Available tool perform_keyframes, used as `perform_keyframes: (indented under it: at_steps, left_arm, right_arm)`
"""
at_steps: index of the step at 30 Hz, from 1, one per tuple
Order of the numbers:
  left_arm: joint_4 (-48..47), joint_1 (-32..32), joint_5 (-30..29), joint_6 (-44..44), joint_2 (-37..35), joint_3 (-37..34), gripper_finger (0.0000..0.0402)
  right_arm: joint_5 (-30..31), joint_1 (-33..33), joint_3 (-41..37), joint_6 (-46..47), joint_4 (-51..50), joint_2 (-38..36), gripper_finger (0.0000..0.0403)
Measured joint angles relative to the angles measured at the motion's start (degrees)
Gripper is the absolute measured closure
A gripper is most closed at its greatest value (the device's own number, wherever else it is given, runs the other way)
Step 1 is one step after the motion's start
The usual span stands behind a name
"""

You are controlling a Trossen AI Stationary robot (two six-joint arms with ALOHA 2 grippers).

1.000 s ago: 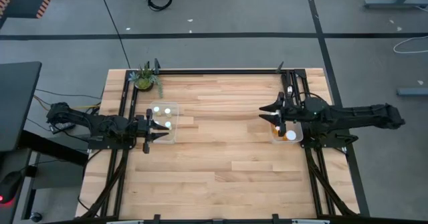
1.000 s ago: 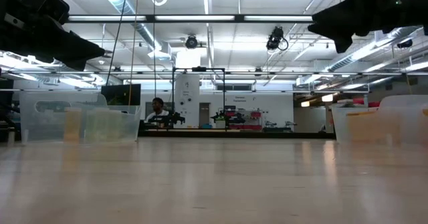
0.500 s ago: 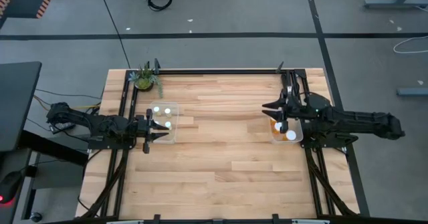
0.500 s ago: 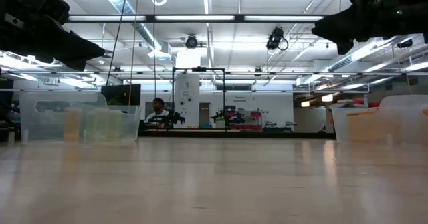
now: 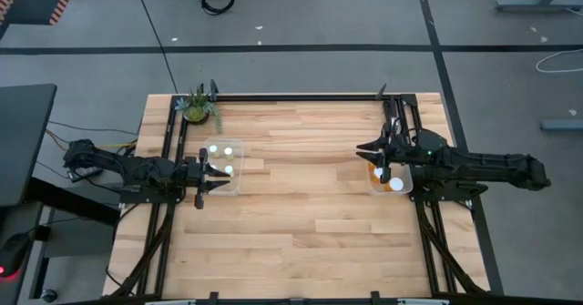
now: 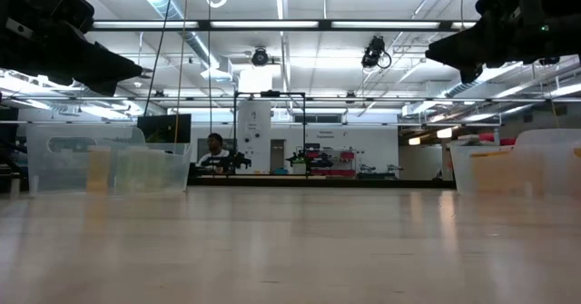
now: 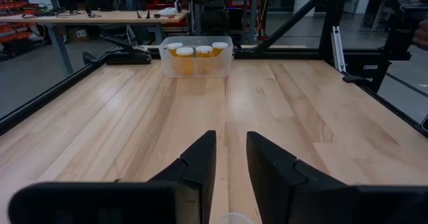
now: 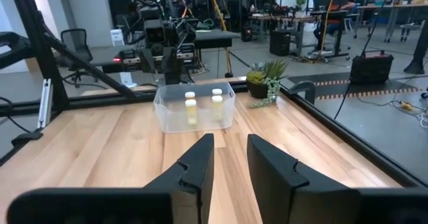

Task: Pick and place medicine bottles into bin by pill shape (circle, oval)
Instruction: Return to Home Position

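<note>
The medicine bottles stand in two clear bins. The left bin (image 5: 239,150) holds white-capped bottles (image 5: 215,150) with pale bodies, also seen in the right wrist view (image 8: 191,107). The right bin (image 5: 407,188) holds white-capped bottles (image 5: 394,184) with orange bodies, also seen in the left wrist view (image 7: 196,55). My left gripper (image 5: 221,177) hovers over the left bin's near part, open and empty (image 7: 231,164); a white cap (image 7: 234,218) shows just below it. My right gripper (image 5: 362,152) hovers above the right bin's left side, open and empty (image 8: 231,164).
A green potted plant (image 5: 197,107) stands at the table's far left corner, beyond the left bin. Bare wooden tabletop (image 5: 301,196) lies between the two bins. Black frame rails (image 5: 291,96) run along the table's edges. A person (image 6: 214,150) shows far off in the room.
My right gripper has drifted a little toward the table's right edge, staying high above the right bin. Its fingers have closed part way. My left arm has kept still.
</note>
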Motion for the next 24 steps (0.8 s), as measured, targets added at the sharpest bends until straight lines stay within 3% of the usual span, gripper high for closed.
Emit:
perform_keyframes:
  at_steps: [24]
  left_arm:
    - [0.0,0.0,0.0,0.0,0.0,0.0,0.0311]
  right_arm:
    - [0.9,0.5,0.0,-1.0,-1.8,1.4,0.0306]
